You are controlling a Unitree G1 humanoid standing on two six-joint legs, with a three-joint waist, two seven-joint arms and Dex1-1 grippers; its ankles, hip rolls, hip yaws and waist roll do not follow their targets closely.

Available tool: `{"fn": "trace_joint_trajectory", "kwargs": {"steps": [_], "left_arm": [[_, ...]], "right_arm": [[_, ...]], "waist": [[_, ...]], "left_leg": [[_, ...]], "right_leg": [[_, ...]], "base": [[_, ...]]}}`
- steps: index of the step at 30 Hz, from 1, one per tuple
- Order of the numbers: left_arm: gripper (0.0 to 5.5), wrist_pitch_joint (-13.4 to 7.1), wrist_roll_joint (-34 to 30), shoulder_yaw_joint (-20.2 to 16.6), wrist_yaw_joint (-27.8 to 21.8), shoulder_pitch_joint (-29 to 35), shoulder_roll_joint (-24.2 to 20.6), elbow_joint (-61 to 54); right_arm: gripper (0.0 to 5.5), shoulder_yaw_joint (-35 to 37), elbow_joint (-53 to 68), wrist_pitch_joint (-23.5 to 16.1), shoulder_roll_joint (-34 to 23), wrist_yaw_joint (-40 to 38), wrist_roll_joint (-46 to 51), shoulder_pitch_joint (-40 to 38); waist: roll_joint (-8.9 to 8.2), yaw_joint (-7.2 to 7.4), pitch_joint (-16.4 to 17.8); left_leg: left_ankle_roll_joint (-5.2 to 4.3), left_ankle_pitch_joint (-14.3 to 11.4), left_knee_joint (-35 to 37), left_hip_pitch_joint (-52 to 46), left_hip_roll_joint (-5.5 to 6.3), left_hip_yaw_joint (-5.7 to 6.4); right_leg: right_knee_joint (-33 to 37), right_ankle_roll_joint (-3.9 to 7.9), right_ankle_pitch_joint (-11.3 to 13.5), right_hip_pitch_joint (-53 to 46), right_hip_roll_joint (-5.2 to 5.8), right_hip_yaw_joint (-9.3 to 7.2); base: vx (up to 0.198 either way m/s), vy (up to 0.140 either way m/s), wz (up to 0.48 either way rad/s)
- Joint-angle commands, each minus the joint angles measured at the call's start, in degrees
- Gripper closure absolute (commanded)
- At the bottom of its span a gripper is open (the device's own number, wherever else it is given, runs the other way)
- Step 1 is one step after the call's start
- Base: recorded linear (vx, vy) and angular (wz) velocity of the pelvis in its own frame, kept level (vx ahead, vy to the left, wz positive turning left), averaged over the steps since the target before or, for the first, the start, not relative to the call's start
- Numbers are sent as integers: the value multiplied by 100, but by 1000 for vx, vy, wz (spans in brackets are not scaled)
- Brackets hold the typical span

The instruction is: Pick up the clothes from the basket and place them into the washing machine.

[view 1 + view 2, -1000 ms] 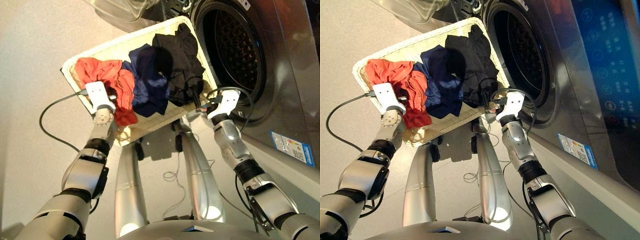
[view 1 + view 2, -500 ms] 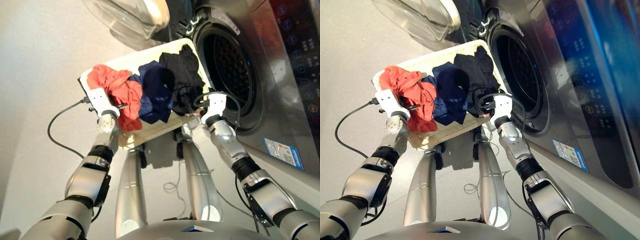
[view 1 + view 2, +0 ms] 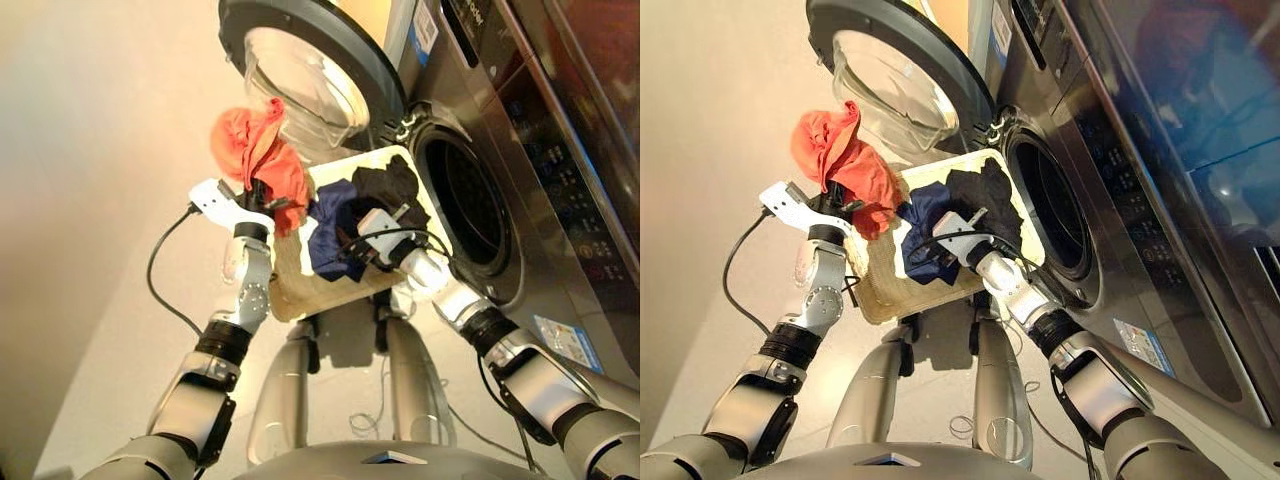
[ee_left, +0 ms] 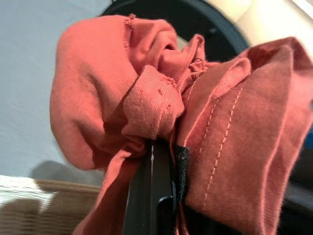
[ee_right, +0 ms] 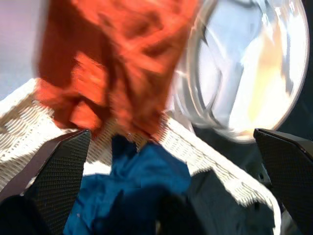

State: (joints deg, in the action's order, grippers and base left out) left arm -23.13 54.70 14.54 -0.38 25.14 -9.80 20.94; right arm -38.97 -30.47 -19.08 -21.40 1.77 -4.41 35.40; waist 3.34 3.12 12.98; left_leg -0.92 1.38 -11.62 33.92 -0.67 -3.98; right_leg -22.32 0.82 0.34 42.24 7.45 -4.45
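Observation:
My left gripper is shut on the orange-red garment, which hangs bunched in the air above the left end of the cream wicker basket. In the left wrist view the cloth wraps over the closed black fingers. The navy garment and the black garment lie in the basket. My right gripper stands open just over the navy garment. The washing machine's drum hole gapes to the right of the basket, its glass door swung wide.
The open door hangs right behind the lifted garment. A black cable loops from my left wrist, and another coils at my right wrist. A blue sticker sits low on the machine's front. Beige floor spreads to the left.
The camera has tilted up. My left gripper has raised the orange-red garment out of the basket. My right gripper has moved left, from the black garment's edge to over the navy one.

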Motion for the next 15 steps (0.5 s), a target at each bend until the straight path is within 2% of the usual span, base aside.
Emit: {"fn": "trace_joint_trajectory", "kwargs": {"steps": [1, 5, 9, 15], "left_arm": [[550, -114, 287, 129, -224, -13, 42, -579], [550, 15, 606, 400, -290, -92, 182, -771], [550, 132, 864, 720, -370, -187, 243, -1149], [550, 377, 1201, 1213, -624, -398, 87, -1740]], "right_arm": [[0, -176, 384, -295, 3, -51, -358, 424], [0, -295, 454, -283, 8, -160, -717, 704], [0, -312, 234, -230, 146, -318, -942, 896], [0, -246, -387, -218, 291, -406, -950, 1072]], "waist": [[322, 52, -142], [505, 11, -131], [633, -50, -127], [767, -151, -167]], "left_leg": [[-114, -426, -441, -35, -248, -60], [-83, -386, -379, -76, -221, -136], [-66, -371, -376, -92, -191, -159], [-53, -333, -338, -77, -135, -105]], "right_leg": [[1009, 555, 670, -269, 275, 122], [1018, 577, 698, -221, 277, 186], [1041, 586, 727, -218, 296, 212], [1061, 589, 756, -205, 335, 200]], "base": [[0, 0, 0], [0, 0, 0], [0, 0, 0], [0, 0, 0]]}}
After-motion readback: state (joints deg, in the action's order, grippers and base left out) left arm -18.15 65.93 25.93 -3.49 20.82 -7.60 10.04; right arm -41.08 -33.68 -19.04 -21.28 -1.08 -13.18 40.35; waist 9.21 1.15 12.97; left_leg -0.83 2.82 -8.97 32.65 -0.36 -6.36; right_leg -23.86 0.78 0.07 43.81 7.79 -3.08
